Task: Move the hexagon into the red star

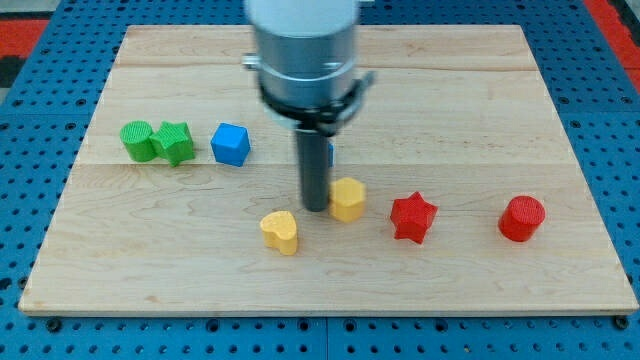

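Observation:
A yellow hexagon (348, 199) lies near the board's middle, low down. My tip (315, 208) stands right against its left side. A red star (413, 217) lies a short way to the hexagon's right, apart from it. The arm's grey body (303, 50) hangs above the tip and hides part of the board behind it.
A yellow heart (280, 231) lies below-left of the tip. A blue cube (230, 144), a green star (175, 142) and a green cylinder (137, 140) sit in a row at the left. A red cylinder (522, 218) sits at the right. A bit of blue shows behind the rod (329, 153).

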Robot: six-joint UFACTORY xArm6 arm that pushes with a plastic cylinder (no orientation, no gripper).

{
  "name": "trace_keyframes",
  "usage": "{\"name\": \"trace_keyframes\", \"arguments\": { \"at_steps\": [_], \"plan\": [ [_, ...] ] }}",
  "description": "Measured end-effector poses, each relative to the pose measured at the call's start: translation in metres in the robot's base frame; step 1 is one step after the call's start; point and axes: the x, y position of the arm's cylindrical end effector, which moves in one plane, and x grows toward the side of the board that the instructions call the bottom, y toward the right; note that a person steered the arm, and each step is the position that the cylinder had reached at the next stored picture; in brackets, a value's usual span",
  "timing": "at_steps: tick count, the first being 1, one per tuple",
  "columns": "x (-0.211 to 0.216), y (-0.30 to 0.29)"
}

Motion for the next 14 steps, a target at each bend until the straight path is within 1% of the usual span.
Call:
{"name": "trace_keyframes", "arguments": {
  "at_steps": [1, 2, 3, 4, 5, 6, 7, 8, 9, 10, 11, 12, 13, 14],
  "plan": [
    [0.009, 0.084],
    [-0.015, 0.083],
    [-0.063, 0.056],
    [-0.086, 0.115],
    [-0.060, 0.143],
    [-0.053, 0.113],
    [-0.091, 0.093],
    [-0.041, 0.088],
    [-0.016, 0.096],
    [-0.031, 0.102],
    [0.001, 0.123],
    [-0.003, 0.125],
    [-0.019, 0.024],
    [0.001, -0.057]
  ]
}}
